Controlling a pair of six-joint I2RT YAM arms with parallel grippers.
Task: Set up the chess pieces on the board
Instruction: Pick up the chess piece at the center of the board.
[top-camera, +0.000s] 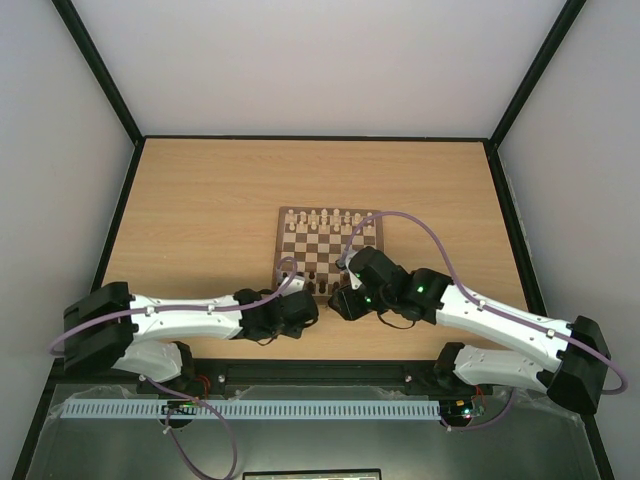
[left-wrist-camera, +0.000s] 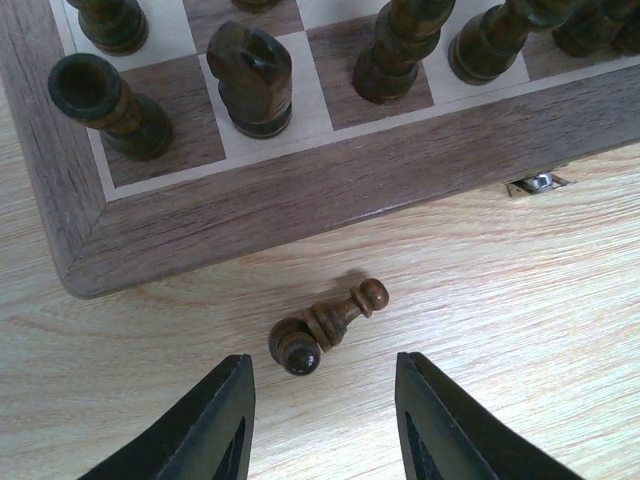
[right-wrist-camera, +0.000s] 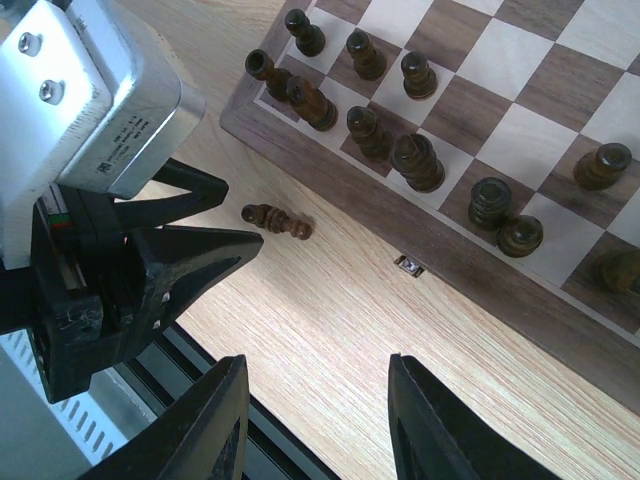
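Note:
The board (top-camera: 283, 215) lies mid-table, with its near corner (left-wrist-camera: 350, 190) at the top of the left wrist view. Dark chess pieces (left-wrist-camera: 250, 80) stand on its near rows (right-wrist-camera: 415, 165). One more dark pawn lies tipped on the bare table just off that corner, also seen as a pawn in the right wrist view. My left gripper (left-wrist-camera: 322, 358) is open and low over the table, its fingertips (left-wrist-camera: 238, 372) flanking the pawn without touching it. My right gripper (right-wrist-camera: 315, 360) is open and empty above bare table near the board's front edge (right-wrist-camera: 480, 270).
Pale pieces (top-camera: 330, 218) fill the board's far rows. A small metal latch (left-wrist-camera: 535, 183) sticks out of the board's front rim. The left gripper's body (right-wrist-camera: 90, 100) sits close beside my right gripper. A black rail (right-wrist-camera: 260, 440) runs along the table's near edge.

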